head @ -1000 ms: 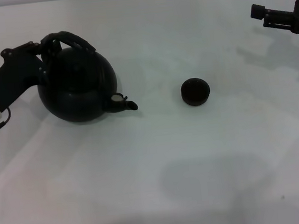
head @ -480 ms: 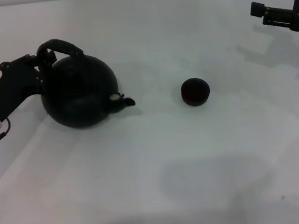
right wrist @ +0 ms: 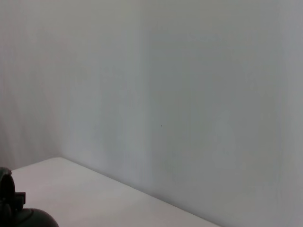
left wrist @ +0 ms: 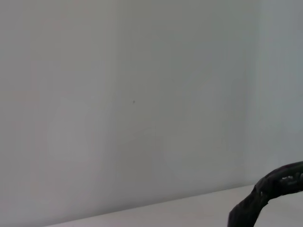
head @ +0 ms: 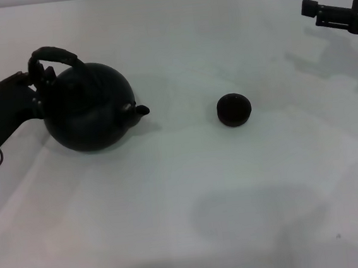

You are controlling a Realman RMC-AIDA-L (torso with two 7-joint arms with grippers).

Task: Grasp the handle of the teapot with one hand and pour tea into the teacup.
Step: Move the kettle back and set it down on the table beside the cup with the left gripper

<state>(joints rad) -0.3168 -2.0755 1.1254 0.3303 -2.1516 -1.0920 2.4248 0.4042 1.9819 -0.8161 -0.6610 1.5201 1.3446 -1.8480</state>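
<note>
the left gripper (head: pixel 36 81) was clenched on the handle (head: pixel 51 56) of the teapot (head: pixel 88 108), at nine o'clock from the teacup (head: pixel 234 110), well apart. the thin handle might pivot, swinging the spout wide. the right gripper (head: pixel 338 8) was parked at two o'clock, released.

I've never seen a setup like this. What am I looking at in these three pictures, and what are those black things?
This is a two-armed robot. The wide picture looks down from its head at a white table. The left gripper grips the handle of a round black teapot, whose spout points toward a small dark teacup. The right gripper hangs idle at the far right, jaws open. The other two pictures come from wrist cameras and show mostly blank wall.
</note>
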